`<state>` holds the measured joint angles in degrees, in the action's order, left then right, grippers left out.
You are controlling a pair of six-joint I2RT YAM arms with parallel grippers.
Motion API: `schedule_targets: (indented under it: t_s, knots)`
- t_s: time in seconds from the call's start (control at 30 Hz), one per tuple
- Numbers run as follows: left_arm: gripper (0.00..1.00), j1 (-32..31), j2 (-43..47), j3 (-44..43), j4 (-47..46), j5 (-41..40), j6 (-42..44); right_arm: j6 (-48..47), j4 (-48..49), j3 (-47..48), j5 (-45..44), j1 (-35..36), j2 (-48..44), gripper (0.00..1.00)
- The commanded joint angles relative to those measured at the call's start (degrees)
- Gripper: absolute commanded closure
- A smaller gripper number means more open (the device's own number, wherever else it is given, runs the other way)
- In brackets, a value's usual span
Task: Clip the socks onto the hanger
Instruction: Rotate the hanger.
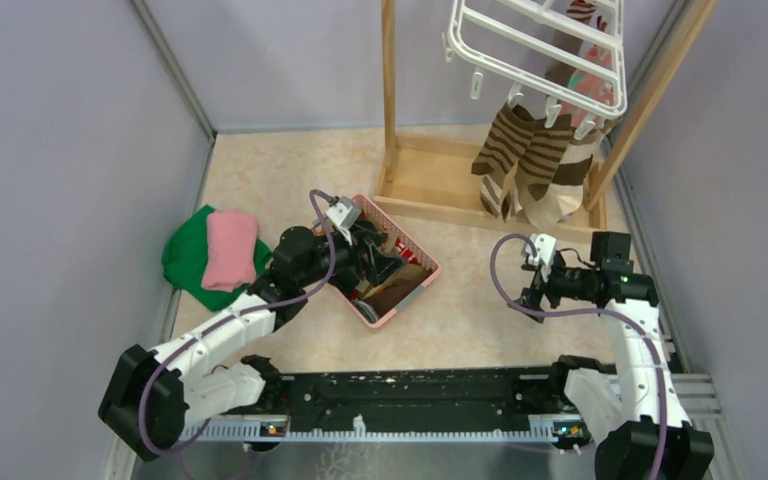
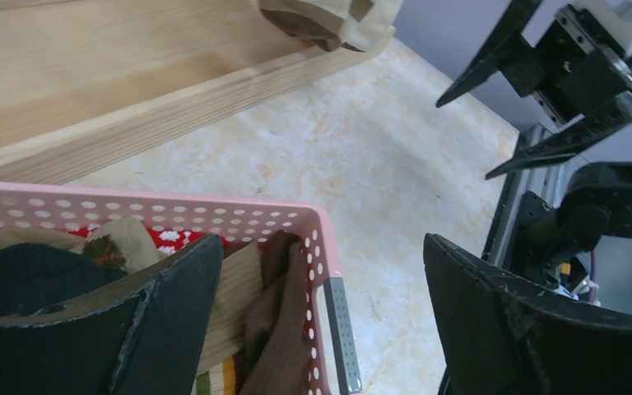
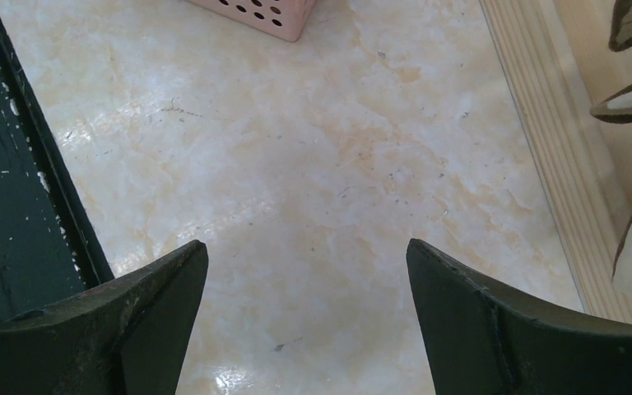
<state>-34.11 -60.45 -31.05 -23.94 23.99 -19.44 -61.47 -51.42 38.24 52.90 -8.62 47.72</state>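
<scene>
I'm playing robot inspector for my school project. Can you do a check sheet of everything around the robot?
Surface: cream marbled table, small dark marks.
Job's things: striped socks clipped to white hanger; more socks in pink basket.
Clutter: pink cloth on green cloth.
Hands: left hand open over basket edge; right hand open over bare table.
Cables: purple cable looped at each wrist.
Surroundings: grey walls, wooden stand.

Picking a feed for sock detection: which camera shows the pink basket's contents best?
Left wrist: the pink basket fills the near view, with socks visible inside, behind the open left gripper. Top external shows it from afar, with the left arm covering much of it. Right wrist catches only one corner.
</scene>
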Motion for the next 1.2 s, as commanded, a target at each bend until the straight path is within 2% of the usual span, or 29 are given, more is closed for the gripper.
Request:
schedule_targets:
  t_s: [0.0,0.17,0.33,0.47,0.57,0.63,0.7,0.8,0.9,1.0,1.1,1.17]
  knots:
    - [0.03,0.0,3.2,0.8,0.3,5.6,3.4,-0.4,1.6,-0.2,0.0,1.4,-1.1,0.11]
    - [0.01,0.1,5.7,2.1,2.6,0.5,2.5,-0.3,1.6,-0.2,-0.2,1.8,-1.2,0.11]
    - [0.01,0.7,5.3,3.0,2.6,-6.7,-4.4,-0.1,2.0,-0.4,-0.3,1.9,0.0,0.11]
    - [0.01,0.9,5.1,4.5,-1.7,-2.8,-3.3,0.3,2.0,0.1,0.2,1.9,1.5,0.11]
    - [0.05,0.8,5.1,3.9,-0.7,-1.0,2.5,1.8,1.7,1.7,2.0,1.8,2.5,0.11]
    - [0.06,0.9,5.1,3.7,1.1,-2.2,5.0,6.4,2.6,3.6,5.0,1.8,3.0,0.10]
    - [0.06,0.8,5.4,5.2,-1.7,-2.0,6.0,10.8,4.2,6.0,9.3,0.1,3.6,0.11]
    - [0.06,0.9,6.0,9.4,-11.9,-1.3,5.1,23.0,12.7,7.7,18.3,-6.0,4.6,0.11]
    - [0.06,0.8,5.4,14.1,-25.2,-0.7,2.1,35.9,24.5,8.8,23.9,-9.4,6.9,0.13]
    - [0.06,0.9,3.3,15.3,-31.2,0.0,1.2,49.6,38.9,9.8,23.3,-9.3,9.2,0.15]
    - [0.06,0.8,2.1,14.5,-29.8,-0.6,1.4,53.6,45.2,12.3,18.4,-7.2,11.1,0.15]
    - [0.06,0.8,2.2,14.7,-29.4,-0.8,1.0,59.6,51.5,12.1,16.0,-5.7,11.6,0.16]
